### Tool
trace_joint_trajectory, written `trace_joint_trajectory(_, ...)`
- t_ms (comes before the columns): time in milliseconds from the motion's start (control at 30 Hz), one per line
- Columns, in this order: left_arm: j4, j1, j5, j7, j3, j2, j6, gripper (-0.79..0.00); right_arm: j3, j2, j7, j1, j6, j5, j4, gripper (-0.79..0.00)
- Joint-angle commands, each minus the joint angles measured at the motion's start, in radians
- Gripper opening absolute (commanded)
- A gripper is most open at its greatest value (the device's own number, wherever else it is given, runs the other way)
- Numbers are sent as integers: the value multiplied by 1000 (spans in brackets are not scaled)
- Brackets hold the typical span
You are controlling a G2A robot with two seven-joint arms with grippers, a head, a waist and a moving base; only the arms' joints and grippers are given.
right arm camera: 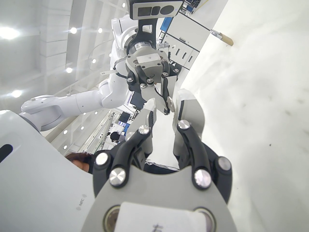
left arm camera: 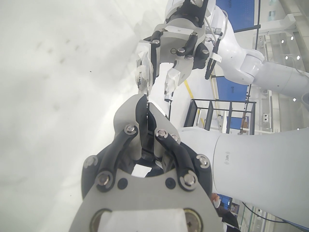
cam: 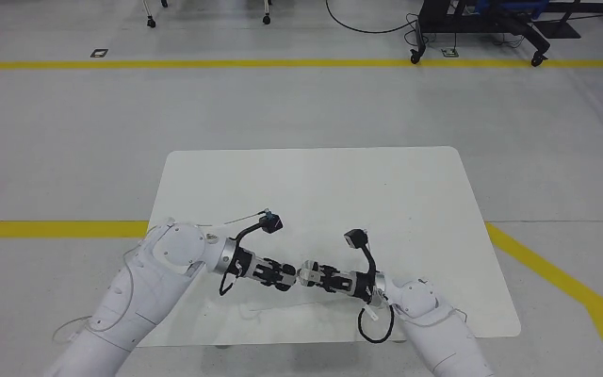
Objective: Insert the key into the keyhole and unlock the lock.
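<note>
Bright, even light. Round white ceiling lamps point(right arm camera: 9, 32) flare in the right wrist view (big haloes); the flat white rectangular table point(cam: 415, 188) carries soft, faint shadows. Wrist views bend at their edges.

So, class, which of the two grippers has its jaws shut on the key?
The left gripper: its jaws pinch the key; the right gripper is open.

A small lettered mark with a wave symbol is showing on the white forearm shell point(left arm camera: 241, 165), and a like one on the other forearm shell point(right arm camera: 60, 182). Blue wall panels point(left arm camera: 241, 3) are carrying a dark logo and word. A white tape strip point(right arm camera: 159, 221) is bearing a dark handwritten character, partly cut off. The sticker point(right arm camera: 149, 57) on the left gripper point(right arm camera: 165, 101) is showing print too small to read. A yellow floor stripe point(cam: 283, 64) is running at 12 o'clock of the table point(cam: 415, 188).
</note>
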Motion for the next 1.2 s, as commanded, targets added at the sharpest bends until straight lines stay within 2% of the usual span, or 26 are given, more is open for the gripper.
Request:
trace_joint_trajectory(0,3,-2,0,2,4,-1,-2,-785,-4,0,1,1,3,0,0,-699)
trace_joint_trajectory(67,4,-3,1,2,8,-1,-5,-785,-10,0,5,3,9,-2,2,-785)
trace_joint_trajectory(333,1,0,15,2,13,3,-11,-779,-25,2,8,10,15,-22,4,-785)
trace_joint_trajectory(367,1,0,21,5,12,4,-10,-502,-25,3,5,9,11,-21,3,-785)
trace_joint_trajectory(400,0,2,18,12,10,4,-7,0,-24,3,3,8,7,-19,2,-785)
trace_joint_trajectory(533,-3,7,7,25,-6,9,-11,0,-20,5,-11,4,-7,-6,-1,-785)
trace_joint_trajectory(633,5,20,-30,75,-48,17,-27,0,-7,6,-46,-2,-33,15,-2,-785)
trace_joint_trajectory(733,32,83,-169,284,-127,19,-39,0,27,8,-145,-10,-56,6,4,-785)
trace_joint_trajectory(800,23,139,-214,393,-145,17,-70,0,39,6,-235,-23,-64,-46,-6,-785)
trace_joint_trajectory(933,-8,200,-213,520,-130,7,-113,0,45,1,-356,-43,-68,-129,-30,-785)
trace_joint_trajectory(1100,-28,194,-206,522,-100,-4,-111,0,37,-3,-395,-53,-73,-163,-51,-785)
trace_joint_trajectory(1133,-31,189,-200,521,-92,-7,-107,-52,36,-3,-399,-54,-72,-166,-53,-785)
trace_joint_trajectory(1167,-33,185,-197,519,-84,-9,-104,-157,36,-3,-402,-55,-72,-169,-54,-785)
